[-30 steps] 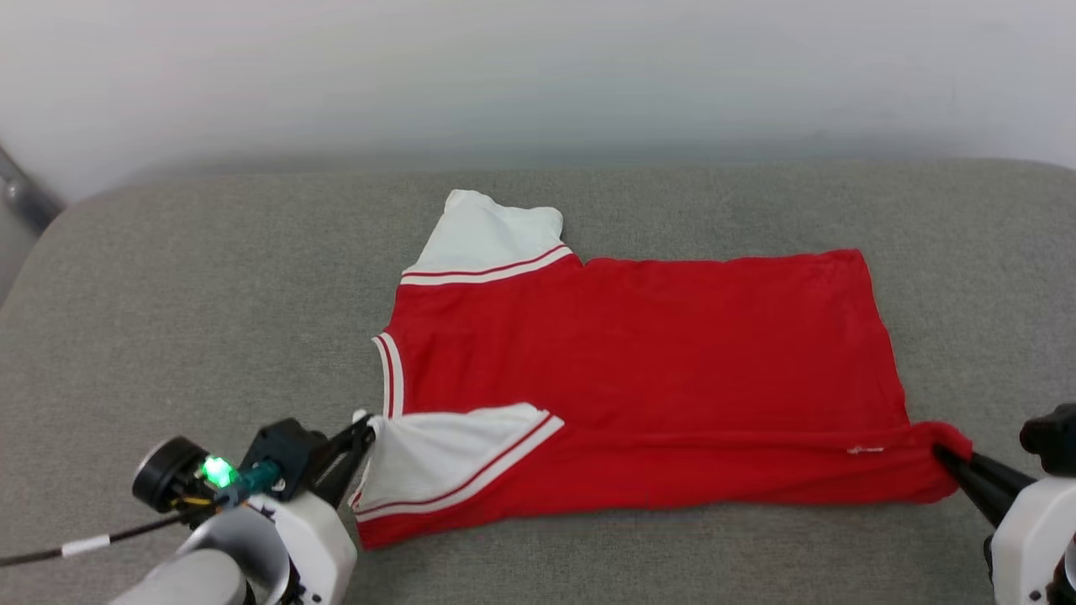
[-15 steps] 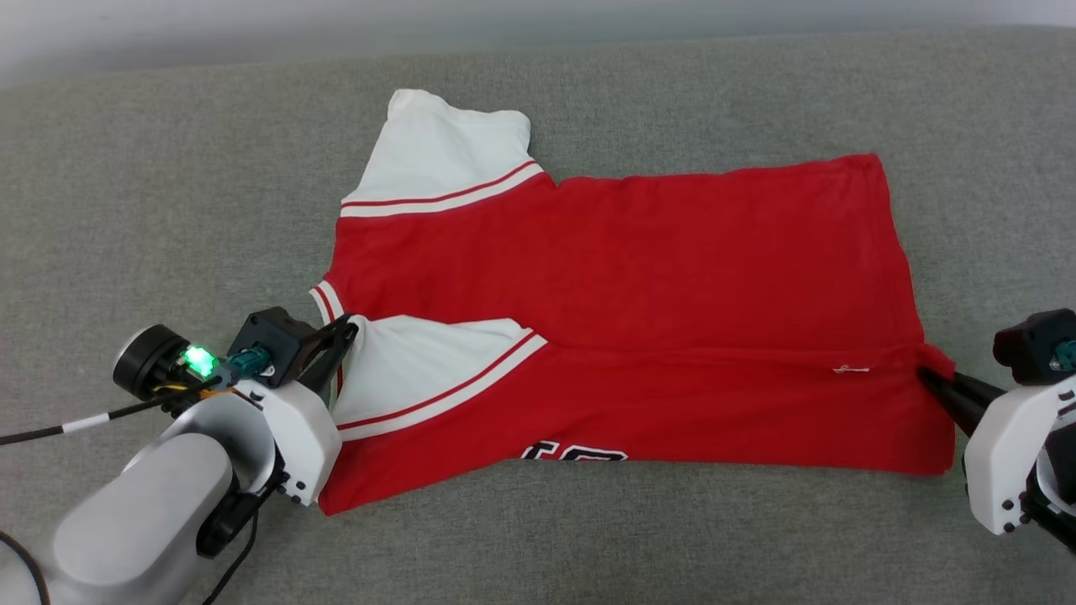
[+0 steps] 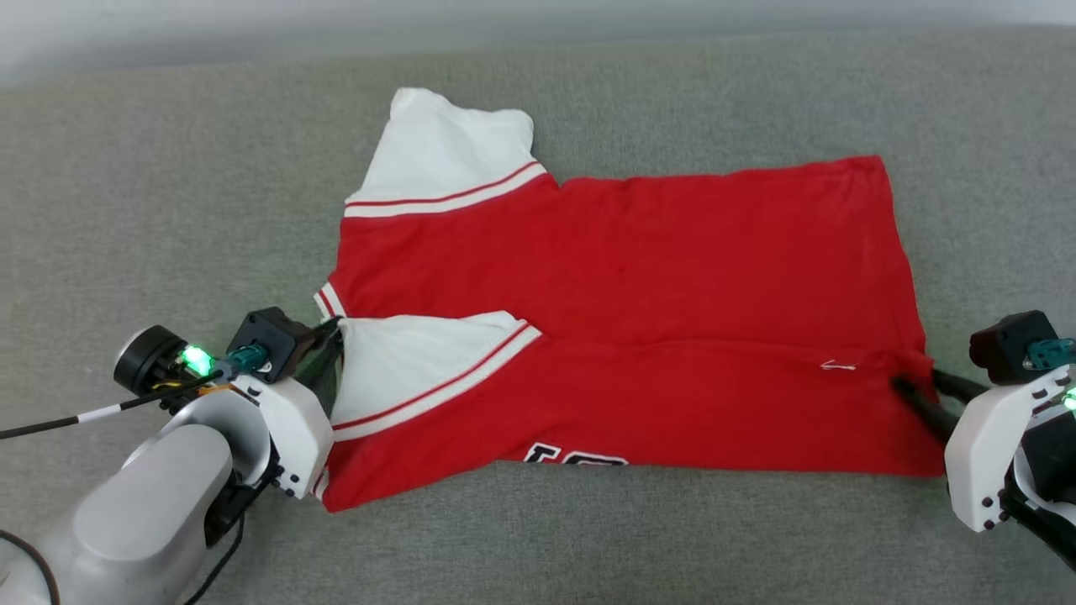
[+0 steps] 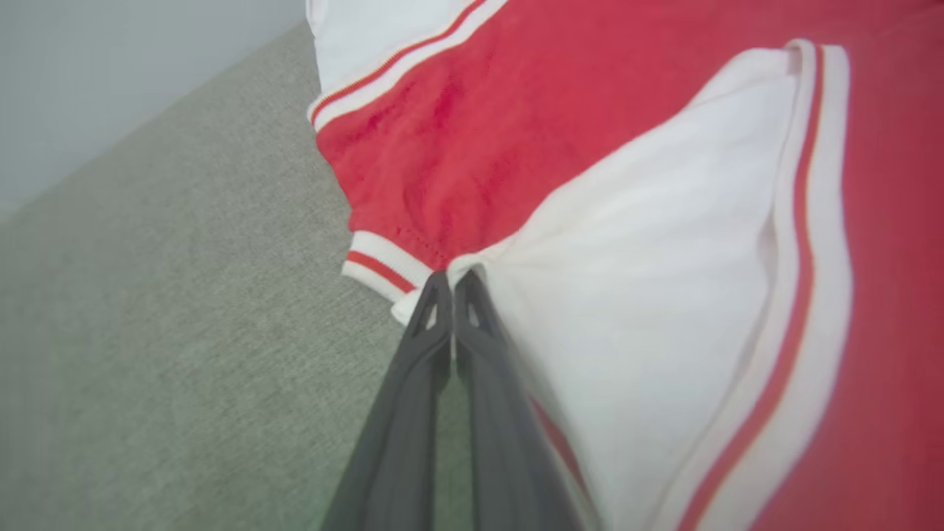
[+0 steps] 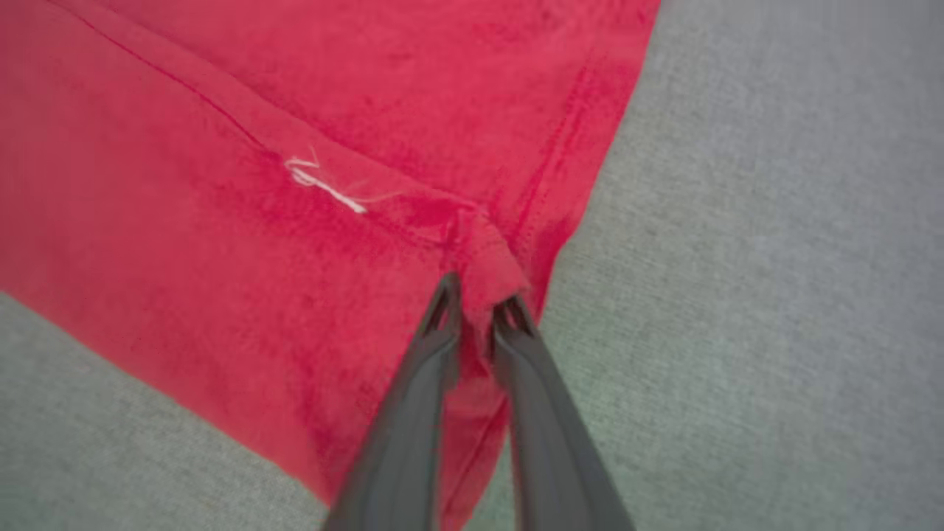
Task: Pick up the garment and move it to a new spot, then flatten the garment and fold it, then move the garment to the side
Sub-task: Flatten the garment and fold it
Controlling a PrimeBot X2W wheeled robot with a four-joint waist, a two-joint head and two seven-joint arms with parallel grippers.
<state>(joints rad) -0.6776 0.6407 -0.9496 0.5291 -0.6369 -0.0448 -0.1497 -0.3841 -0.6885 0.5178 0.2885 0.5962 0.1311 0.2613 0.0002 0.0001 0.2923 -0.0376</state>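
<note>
Grey cushion [image 3: 168,210], red garment [image 3: 639,277], half-hidden black numerals [image 3: 576,456]

The left tool [image 3: 330,336] has two long dark grey tapering fingers [image 4: 402,428] on a white housing [image 3: 294,424] dotted with dark screws, a black block [image 3: 267,332] with teal connector [image 3: 250,360], a green light [image 3: 196,360], a white-banded black cable [image 3: 50,424] and smooth grey forearm [image 3: 143,512]; the right tool [image 3: 908,391] has a like white housing and black block.

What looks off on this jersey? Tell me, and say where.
A loose white thread lies on the garment, along its red folded edge, just beside the bunch pinched by the right hand. It looks like a frayed stitch or lint; which, I cannot tell. Nothing else stands out.
</note>
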